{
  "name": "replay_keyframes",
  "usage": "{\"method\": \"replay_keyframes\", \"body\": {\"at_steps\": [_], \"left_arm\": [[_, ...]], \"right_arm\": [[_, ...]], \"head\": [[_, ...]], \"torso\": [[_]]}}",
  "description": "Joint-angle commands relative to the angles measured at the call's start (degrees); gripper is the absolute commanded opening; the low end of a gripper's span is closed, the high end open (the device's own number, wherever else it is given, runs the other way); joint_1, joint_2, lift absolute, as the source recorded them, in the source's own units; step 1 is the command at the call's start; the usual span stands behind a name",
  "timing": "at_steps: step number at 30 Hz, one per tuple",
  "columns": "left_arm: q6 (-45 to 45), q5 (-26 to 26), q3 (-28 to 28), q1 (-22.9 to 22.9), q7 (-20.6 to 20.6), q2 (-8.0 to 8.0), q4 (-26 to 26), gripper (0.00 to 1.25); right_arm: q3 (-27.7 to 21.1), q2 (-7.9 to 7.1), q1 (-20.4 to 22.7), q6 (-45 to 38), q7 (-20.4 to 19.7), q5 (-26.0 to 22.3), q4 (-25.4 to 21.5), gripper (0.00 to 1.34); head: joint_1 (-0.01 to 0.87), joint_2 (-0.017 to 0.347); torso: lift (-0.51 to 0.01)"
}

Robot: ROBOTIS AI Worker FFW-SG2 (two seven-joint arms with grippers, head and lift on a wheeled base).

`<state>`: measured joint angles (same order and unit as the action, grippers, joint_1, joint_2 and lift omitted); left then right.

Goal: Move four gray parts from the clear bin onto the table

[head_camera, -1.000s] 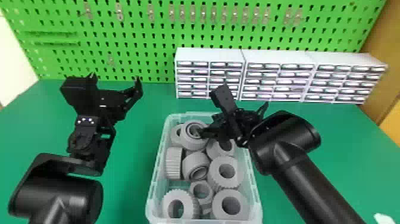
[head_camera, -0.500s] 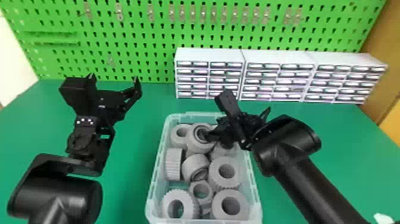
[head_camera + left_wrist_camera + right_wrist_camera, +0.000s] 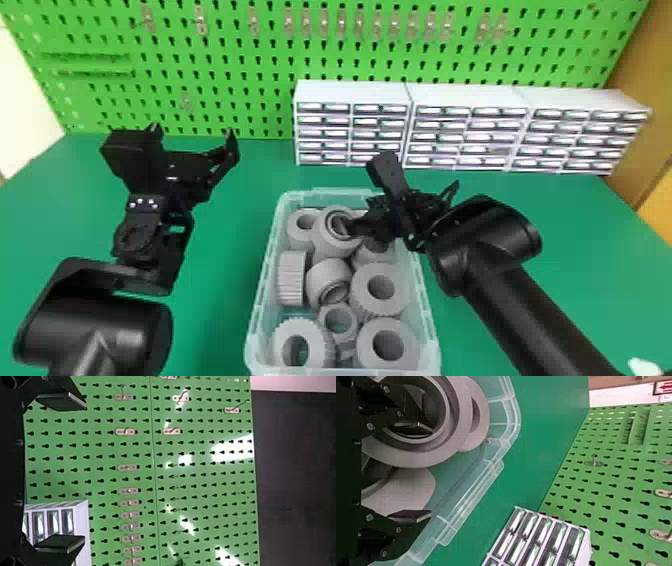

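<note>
A gray part with a ringed bore (image 3: pixel 325 244) lies atop the pile at 12 o'clock in the clear bin (image 3: pixel 255 300), the right gripper (image 3: pixel 363 215) just above it. Compared with a second ago, that part sits a little farther toward 3 o'clock, and more of the gray ring (image 3: pixel 299 237) at 11 o'clock shows beside it; the right arm has shifted slightly the same way. The left arm has kept its place. In the right wrist view, the right gripper (image 3: pixel 425 473) has its fingers well apart: one reaches into the bore, the other is outside that part, so the wall lies between them, not clamped. From the head view, the fingertip at the bore can be made out, while the gap between the two is hard to judge. More gray parts fill the bin, a ribbed one (image 3: pixel 291 280) on its side at 9 o'clock and a broad one (image 3: pixel 362 295) at 3. The bin stands on the green table (image 3: pixel 220 310). Outside it, toward 10 o'clock, the left gripper (image 3: pixel 195 132) hangs over the table, spread wide and empty. Drawer cabinets (image 3: pixel 465 97) stand beyond the bin toward 1 o'clock, before a green pegboard (image 3: pixel 240 60). The right wrist view adds a sign with a red arrow (image 3: pixel 664 387).
</note>
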<state>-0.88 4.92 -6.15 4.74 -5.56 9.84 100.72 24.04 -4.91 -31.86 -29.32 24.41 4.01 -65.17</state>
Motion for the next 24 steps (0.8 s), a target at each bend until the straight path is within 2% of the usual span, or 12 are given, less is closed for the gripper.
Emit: {"method": "replay_keyframes", "body": {"at_steps": [1,14,24], "left_arm": [[0.0,0.0,0.0,0.0,0.02,0.0,0.0,1.14],[0.0,0.0,0.0,-0.09,0.02,0.0,0.0,1.14],[0.0,0.0,0.0,-0.09,0.11,0.0,0.0,1.14]], "right_arm": [[0.04,-0.01,0.13,0.06,0.02,-0.76,0.13,0.78],[0.65,-0.1,0.31,-3.02,-1.56,-3.66,0.22,0.33],[0.74,-0.1,0.66,-3.11,-1.82,-3.57,-0.48,0.31]], "head": [[0.678,0.034],[0.678,0.034],[0.678,0.034]], "torso": [[-0.05],[-0.05],[-0.05]]}}
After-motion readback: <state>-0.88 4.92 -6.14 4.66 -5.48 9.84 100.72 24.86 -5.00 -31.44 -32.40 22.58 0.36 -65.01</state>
